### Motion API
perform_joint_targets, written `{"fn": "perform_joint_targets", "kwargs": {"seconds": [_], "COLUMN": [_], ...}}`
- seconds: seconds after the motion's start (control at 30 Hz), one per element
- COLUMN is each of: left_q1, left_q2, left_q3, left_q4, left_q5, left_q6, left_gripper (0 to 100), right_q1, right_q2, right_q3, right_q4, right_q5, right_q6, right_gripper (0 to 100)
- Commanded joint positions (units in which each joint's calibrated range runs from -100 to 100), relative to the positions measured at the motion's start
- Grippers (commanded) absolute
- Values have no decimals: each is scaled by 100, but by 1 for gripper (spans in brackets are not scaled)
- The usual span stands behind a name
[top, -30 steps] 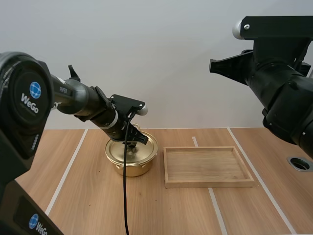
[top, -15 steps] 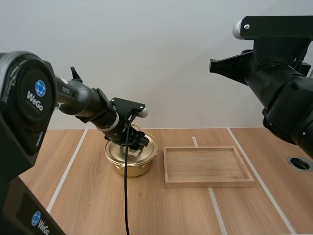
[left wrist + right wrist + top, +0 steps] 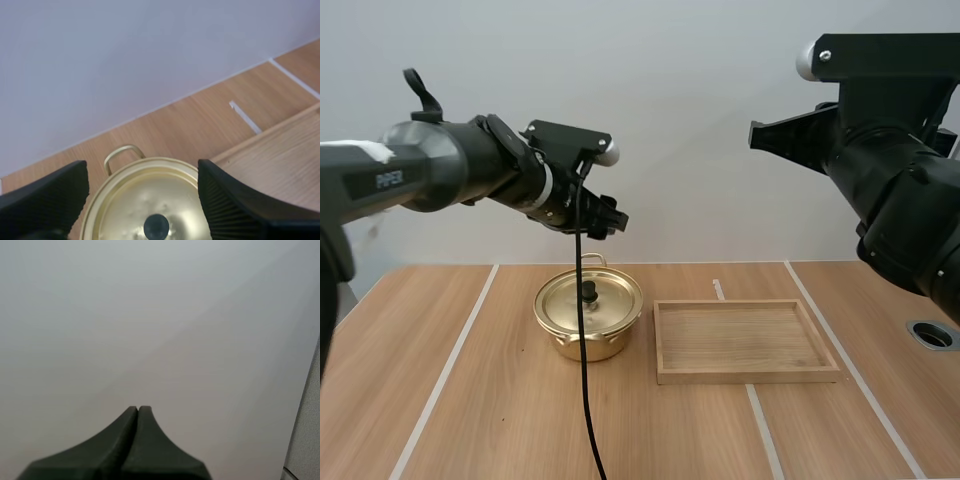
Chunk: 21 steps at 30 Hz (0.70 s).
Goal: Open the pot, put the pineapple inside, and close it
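Left arm (image 3: 450, 170): reaches in from the left side, roughly level, forearm held high; the wrist tips forward and down. Left end effector (image 3: 605, 222): raised, its two black fingers (image 3: 50, 195) spread wide, ribbed inner faces turned to each other, nothing pinched between the tips. Right arm (image 3: 900, 170): raised at the right side, links folded. Right end effector (image 3: 137, 411): fingers pressed together as one dark wedge, holding nothing.

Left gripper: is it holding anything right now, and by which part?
Nothing is held. The left gripper hangs open above the pot, clear of the lid and its knob. The right gripper is shut on nothing.
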Motion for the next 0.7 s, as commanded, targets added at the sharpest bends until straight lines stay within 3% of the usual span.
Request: {"fn": "perform_joint_targets", "kwargs": {"seconds": [0.0,0.4,0.5,0.67], "left_q1": [-7,-7,-7,-7], "left_q2": [-517,-2404,-2794,-3410], "left_q3": [-106,-120,-120,-120], "left_q4": [-112,-91,211,681], "left_q5": [-408,-881,-881,-519], "left_q6": [-132,-345,-672,-1043], "left_gripper": [100,100,100,79], "right_q1": [-26,-26,-26,-26], "right_q2": [-77,-137,-341,-820], "right_q3": [16,16,16,16], "right_q4": [12,99,99,99], "right_q5": [5,67,140,672], "right_q6": [-39,-39,-39,-39], "right_gripper": [0,0,0,0]}}
